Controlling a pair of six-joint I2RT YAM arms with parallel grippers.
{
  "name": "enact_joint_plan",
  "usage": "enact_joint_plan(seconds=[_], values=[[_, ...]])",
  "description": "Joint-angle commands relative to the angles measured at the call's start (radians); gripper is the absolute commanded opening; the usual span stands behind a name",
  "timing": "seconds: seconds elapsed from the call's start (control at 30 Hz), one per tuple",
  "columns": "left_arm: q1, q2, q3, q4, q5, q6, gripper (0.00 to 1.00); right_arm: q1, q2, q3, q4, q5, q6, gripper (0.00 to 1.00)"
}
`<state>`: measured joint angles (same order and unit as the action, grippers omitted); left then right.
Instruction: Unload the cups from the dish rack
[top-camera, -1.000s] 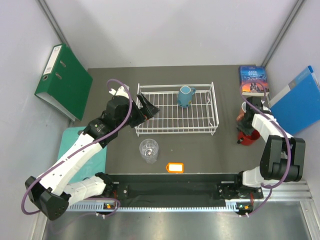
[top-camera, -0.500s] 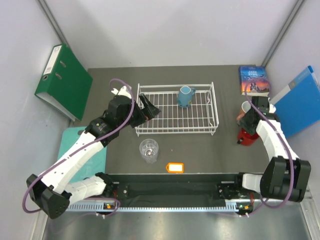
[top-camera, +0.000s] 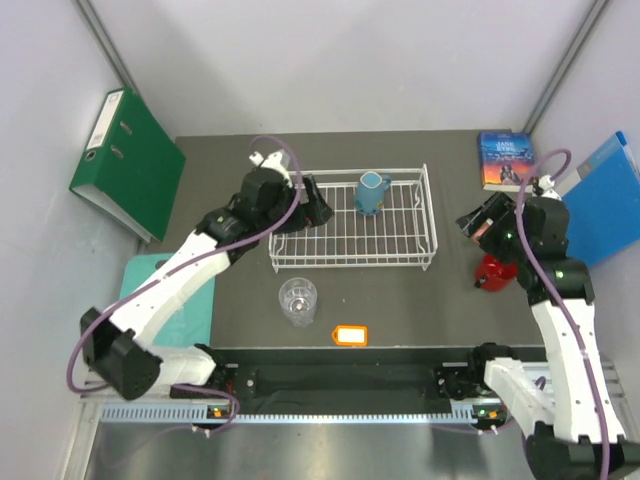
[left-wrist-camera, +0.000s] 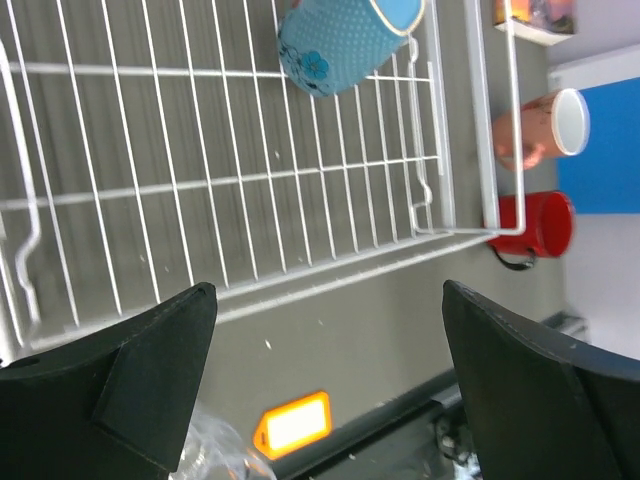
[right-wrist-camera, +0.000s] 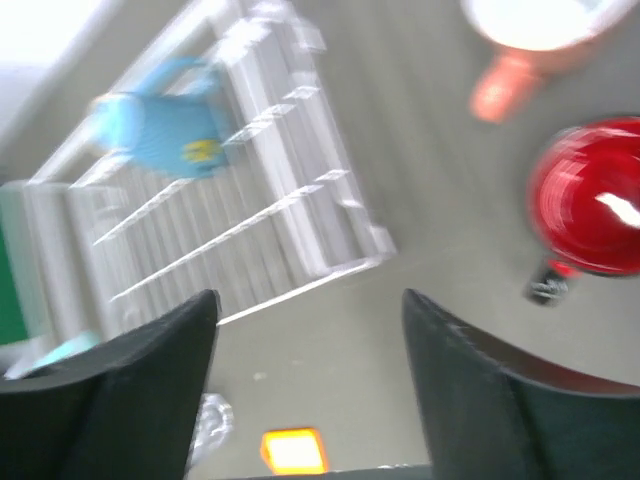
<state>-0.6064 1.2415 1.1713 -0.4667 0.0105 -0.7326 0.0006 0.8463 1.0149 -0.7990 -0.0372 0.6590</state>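
Rack (top-camera: 352, 230): white wire, one cup remaining inside.
Left gripper (left-wrist-camera: 327, 290) held over rack's left end, jaws spread wide, nothing between; judged lined up for last cup.
Right gripper (right-wrist-camera: 308, 297) raised right of rack, jaws parted, empty.
Blue mug (top-camera: 372, 192) seen in rack, far side: light blue, flower print, seemingly leaning.
Red mug (top-camera: 495, 272) and pink mug (left-wrist-camera: 540, 125) set right of rack, tumbler (top-camera: 298, 301) in front of rack; all judged unloaded.

right wrist view blurred, pink mug (right-wrist-camera: 522, 50) cropped
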Motion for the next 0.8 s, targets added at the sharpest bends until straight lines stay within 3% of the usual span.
enact_joint_plan(seconds=[0.0,0.07,0.33,0.53,0.77], values=[[-0.001,0.160,0.148,-0.009,-0.046,0.145,0.99,0.048,-0.119,-0.004,0.130,-0.145,0.039,0.82],[-0.006,0.260,0.230,-0.029,-0.085,0.176,0.99,0.062,-0.138,0.010,0.144,-0.158,0.019,0.88],[-0.056,0.579,0.565,-0.032,-0.173,0.317,0.99,0.088,-0.161,0.065,0.122,-0.223,-0.039,0.91],[-0.062,0.693,0.616,0.102,-0.070,0.472,0.99,0.091,-0.193,0.036,0.138,-0.283,-0.047,0.90],[-0.062,0.815,0.746,0.085,-0.029,0.548,0.99,0.099,-0.179,0.045,0.118,-0.285,-0.062,0.89]])
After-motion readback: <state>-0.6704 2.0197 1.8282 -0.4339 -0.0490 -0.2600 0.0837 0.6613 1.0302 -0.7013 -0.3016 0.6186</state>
